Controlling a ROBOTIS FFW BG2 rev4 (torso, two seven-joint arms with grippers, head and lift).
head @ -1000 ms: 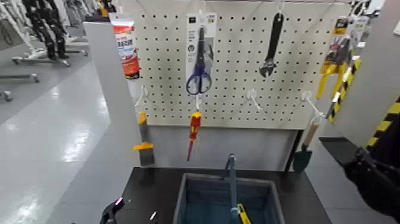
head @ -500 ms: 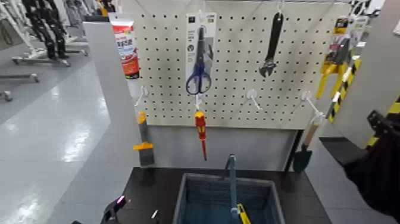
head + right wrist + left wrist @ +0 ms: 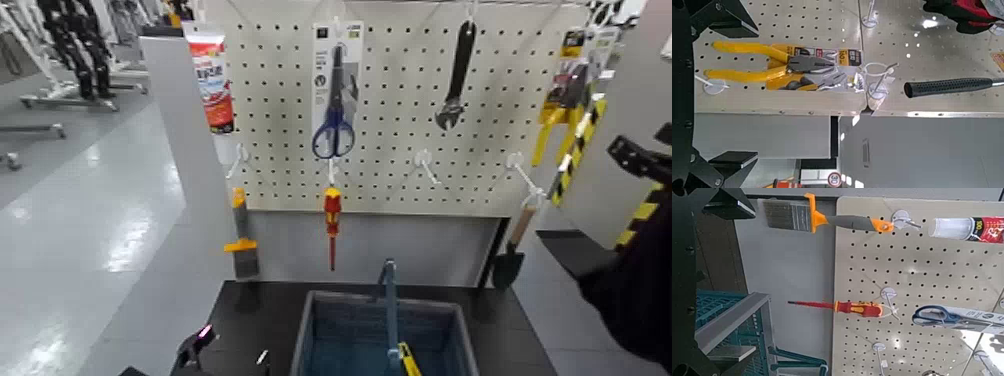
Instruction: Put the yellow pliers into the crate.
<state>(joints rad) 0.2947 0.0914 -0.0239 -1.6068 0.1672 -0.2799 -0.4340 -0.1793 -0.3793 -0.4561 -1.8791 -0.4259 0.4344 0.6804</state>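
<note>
We can't see all of the crate (image 3: 459, 318), because its near end goes past the picture's bottom edge.

Robot arms, two: black, angular gripper fingers (image 3: 731, 17) with small round screws; left forearm (image 3: 197, 342), lower left, apparently black, bearing a pinkish-lit spot.

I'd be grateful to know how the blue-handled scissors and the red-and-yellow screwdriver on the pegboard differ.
The scissors have two dark blue loop handles; the screwdriver has a single straight red-and-yellow one. The scissors are backed by a white card, while the screwdriver hangs without one. The scissors hang higher, the screwdriver below them. Both hang with nothing gripping them.
</note>
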